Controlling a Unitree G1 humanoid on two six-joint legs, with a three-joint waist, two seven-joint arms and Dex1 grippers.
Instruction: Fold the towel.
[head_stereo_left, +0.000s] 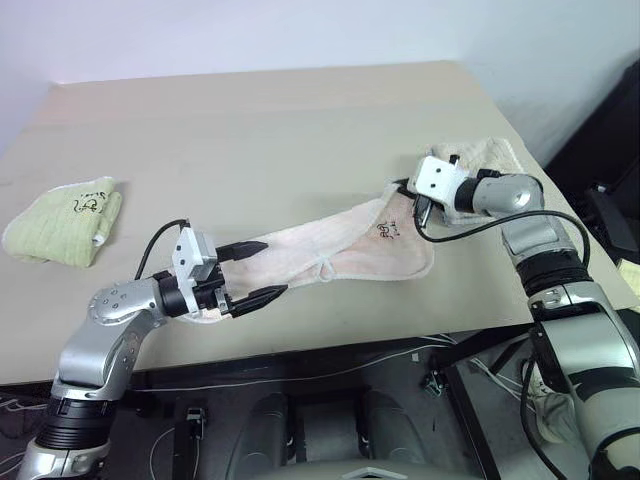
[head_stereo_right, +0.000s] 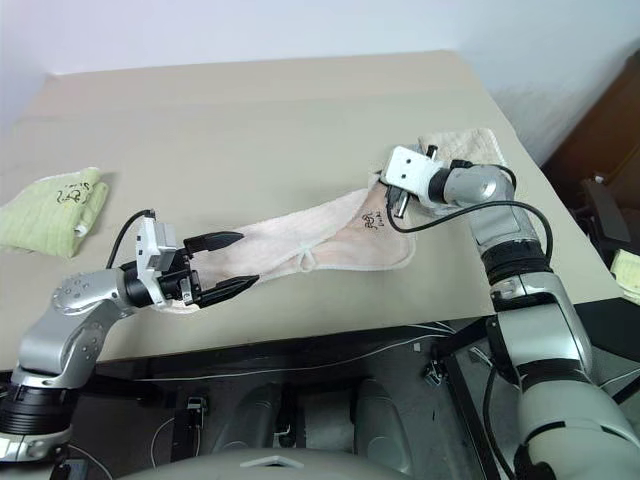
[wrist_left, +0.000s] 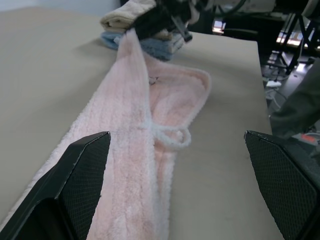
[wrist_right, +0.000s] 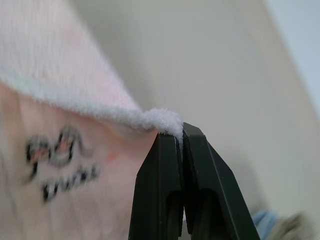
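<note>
The pale pink towel (head_stereo_left: 335, 245) lies stretched in a long strip across the front of the table (head_stereo_left: 280, 130), its dark embroidered mark (head_stereo_left: 385, 230) near the right end and a small white loop (head_stereo_left: 327, 268) at its near edge. My right gripper (head_stereo_left: 419, 208) is shut on the towel's right corner and holds it lifted off the table; the right wrist view shows the towel's fluffy edge (wrist_right: 160, 119) pinched at the tips of the right gripper (wrist_right: 182, 134). My left gripper (head_stereo_left: 272, 268) stands open at the strip's left end, and the towel (wrist_left: 130, 150) runs between its fingers.
A folded light green towel (head_stereo_left: 65, 220) lies at the table's left. A beige towel (wrist_left: 127, 17) stacked on a light blue one (wrist_left: 167, 46) sits at the right, just behind my right gripper. The table's front edge runs close under both arms.
</note>
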